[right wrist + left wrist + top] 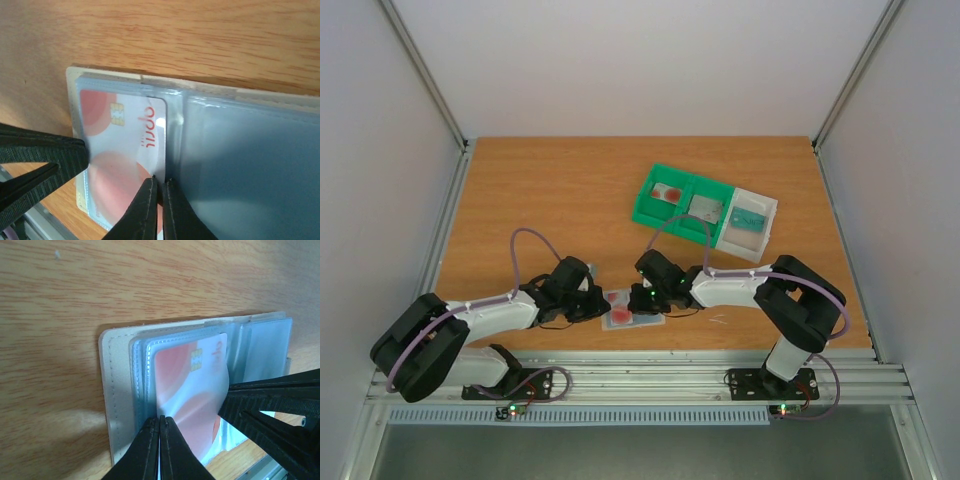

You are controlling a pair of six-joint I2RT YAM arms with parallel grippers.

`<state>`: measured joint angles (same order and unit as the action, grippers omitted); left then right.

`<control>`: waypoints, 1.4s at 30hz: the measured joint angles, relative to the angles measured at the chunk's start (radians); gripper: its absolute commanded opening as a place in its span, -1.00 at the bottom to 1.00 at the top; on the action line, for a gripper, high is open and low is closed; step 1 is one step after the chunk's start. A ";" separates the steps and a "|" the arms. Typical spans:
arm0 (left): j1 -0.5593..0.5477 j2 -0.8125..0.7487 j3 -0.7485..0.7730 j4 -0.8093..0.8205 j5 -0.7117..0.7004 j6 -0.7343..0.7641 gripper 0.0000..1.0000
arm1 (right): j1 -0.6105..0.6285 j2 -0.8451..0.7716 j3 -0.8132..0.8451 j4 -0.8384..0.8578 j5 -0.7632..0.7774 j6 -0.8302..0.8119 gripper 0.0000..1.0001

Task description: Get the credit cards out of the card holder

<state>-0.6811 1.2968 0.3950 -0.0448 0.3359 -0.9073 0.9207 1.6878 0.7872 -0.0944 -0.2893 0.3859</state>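
The card holder (pixel 642 320) lies open near the table's front edge, beige outside (pixel 112 390) with clear sleeves over grey-blue (pixel 250 165). A pale credit card with red discs and a chip (pixel 187 385) sits in the top sleeve, and also shows in the right wrist view (pixel 122 145). My left gripper (pixel 160 421) is shut on the sleeves' outer edge, beside the card. My right gripper (pixel 160 181) is pinched on the card's spine-side edge, where the card bows up slightly. The two grippers face each other across the holder (pixel 595 303) (pixel 648 296).
A green two-compartment tray (pixel 650 213) stands at the back right, with a red-spotted card (pixel 668 192) in its left compartment and a grey item (pixel 706 209) in its right. A white tray (pixel 767 225) with a teal item adjoins it. The table's front edge is just below the holder.
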 measured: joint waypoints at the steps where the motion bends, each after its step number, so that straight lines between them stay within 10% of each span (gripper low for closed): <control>1: 0.000 0.000 0.000 0.000 0.000 0.000 -0.93 | -0.002 0.000 -0.003 0.003 -0.001 0.002 -0.97; 42: 0.001 0.022 -0.005 0.043 0.012 0.000 -0.99 | -0.082 -0.083 -0.152 0.158 -0.056 0.054 -0.93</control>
<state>-0.6800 1.3186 0.3904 -0.0013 0.3477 -0.9070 0.8383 1.6051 0.6353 0.0639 -0.3454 0.4397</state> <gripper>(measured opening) 0.017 0.020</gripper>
